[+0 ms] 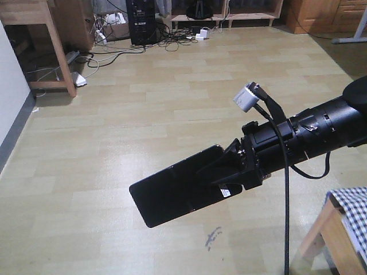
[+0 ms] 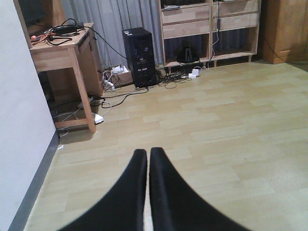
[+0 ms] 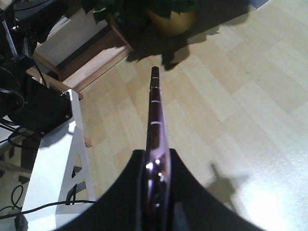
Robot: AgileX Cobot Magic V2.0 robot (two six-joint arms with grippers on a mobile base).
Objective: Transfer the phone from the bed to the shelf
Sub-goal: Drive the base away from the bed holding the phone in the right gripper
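Counts: 1 phone (image 1: 172, 189). 1 left gripper (image 2: 147, 156), 1 right gripper (image 1: 226, 172). 1 bed (image 1: 351, 207), corner only. 1 shelf (image 2: 210, 43) with 4 drawers (image 2: 185, 14). 1 desk (image 2: 72, 50). 1 PC tower (image 2: 139, 57). 1 potted plant (image 3: 168, 17). 1 white stand (image 3: 53, 173). Floor cables (image 2: 159, 82): too tangled to count.

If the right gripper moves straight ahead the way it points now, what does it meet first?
Likely the wooden floor; the phone held in the right gripper would reach it first. Depth is unclear.
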